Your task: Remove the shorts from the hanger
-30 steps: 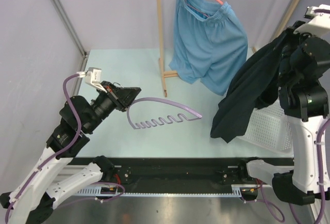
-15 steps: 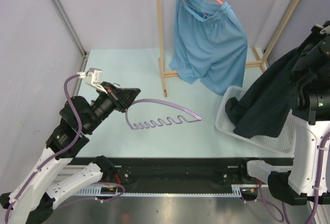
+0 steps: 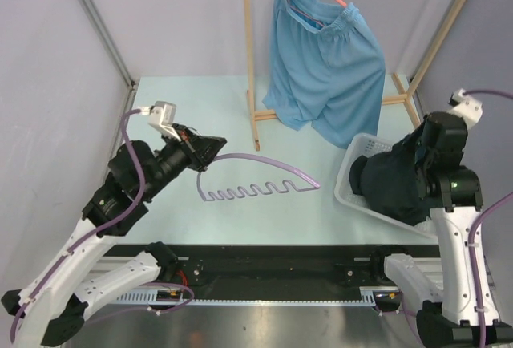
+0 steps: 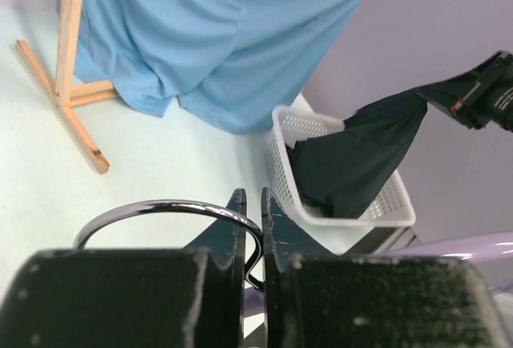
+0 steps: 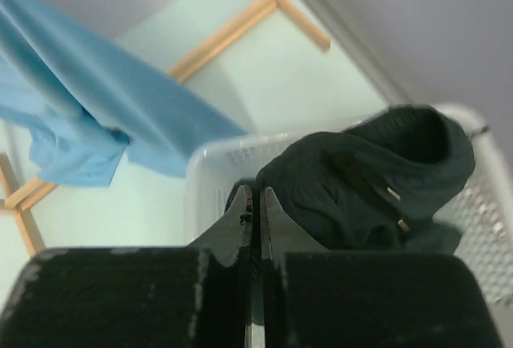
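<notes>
Top external view: right gripper (image 3: 420, 147) is pinching the black shorts (image 3: 391, 186) above the white basket (image 3: 343, 178) at lower right; left gripper (image 3: 215, 146) is clamping the purple hanger (image 3: 256, 181); light blue shorts (image 3: 321, 67) are hanging upper centre.

**Left jaws pinching a wire hook, basket and shorts lying beyond**

The left gripper (image 4: 252, 200) is filling the bottom of the frame, its two dark fingers almost together and nipping a shiny metal hook (image 4: 152, 207) that is arcing out to the left. A lavender bar (image 4: 469, 246) is crossing the lower right corner. Beyond, on the pale table (image 4: 160, 163), a white basket (image 4: 280, 165) is standing with black shorts (image 4: 353, 155) partly inside; their fabric is stretching up and right to the right gripper (image 4: 471, 93), which is pinching it. Light blue shorts (image 4: 216, 35) are hanging at the top, just beside a wooden rack (image 4: 68, 95), against a purple wall (image 4: 433, 11).
</notes>
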Controlling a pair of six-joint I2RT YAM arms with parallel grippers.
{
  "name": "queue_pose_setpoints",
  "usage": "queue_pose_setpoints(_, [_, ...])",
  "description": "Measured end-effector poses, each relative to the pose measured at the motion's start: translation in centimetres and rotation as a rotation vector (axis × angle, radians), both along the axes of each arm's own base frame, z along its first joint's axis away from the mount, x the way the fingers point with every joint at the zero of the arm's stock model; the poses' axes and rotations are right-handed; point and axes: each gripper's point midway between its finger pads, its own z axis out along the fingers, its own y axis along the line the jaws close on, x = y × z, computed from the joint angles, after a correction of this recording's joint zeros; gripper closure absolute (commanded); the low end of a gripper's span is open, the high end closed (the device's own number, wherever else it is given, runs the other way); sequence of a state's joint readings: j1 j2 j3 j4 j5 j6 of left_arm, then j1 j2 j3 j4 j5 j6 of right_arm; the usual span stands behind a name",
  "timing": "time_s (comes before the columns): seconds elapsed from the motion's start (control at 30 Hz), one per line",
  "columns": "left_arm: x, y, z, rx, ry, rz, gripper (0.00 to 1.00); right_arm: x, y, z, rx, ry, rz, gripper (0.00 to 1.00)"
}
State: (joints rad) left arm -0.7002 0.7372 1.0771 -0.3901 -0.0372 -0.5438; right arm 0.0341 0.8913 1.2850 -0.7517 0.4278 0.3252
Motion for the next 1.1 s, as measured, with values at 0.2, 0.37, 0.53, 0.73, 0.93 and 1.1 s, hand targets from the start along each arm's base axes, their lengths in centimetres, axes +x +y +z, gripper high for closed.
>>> queue_pose_setpoints(0.2, [0.8, -2.0, -2.1, 0.052, 0.060, -0.060, 0.99, -3.1, 1.3, -8.0, 0.170, 0.096, -0.027, 0.96])
queue_pose_setpoints(0.37, [1.5, -3.6, -3.9, 0.091, 0.117, -0.107, 0.99, -5.3, 1.9, -11.6, 0.232, 0.162, -0.038, 0.60])
queue_pose_setpoints(0.53, [1.4, -4.1, -4.6, 0.108, 0.134, -0.131, 1.00, -5.8, 3.2, -11.1, 0.237, 0.151, 0.053, 0.16])
queue_pose_setpoints(0.73, [1.8, -5.0, -5.3, 0.154, 0.146, -0.169, 1.00, -4.8, 8.8, -10.3, 0.322, 0.205, 0.378, 0.03])
queue_pose_setpoints(0.93, [3.7, -4.2, -8.1, 0.305, 0.190, -0.101, 1.00, -5.4, 17.0, -6.5, 0.491, 0.123, 0.808, 0.00])
queue_pose_setpoints(1.1, [4.7, -2.2, -11.0, 0.448, 0.235, -0.019, 1.00, -8.8, 23.5, -2.3, 0.552, 0.034, 1.169, 0.01])
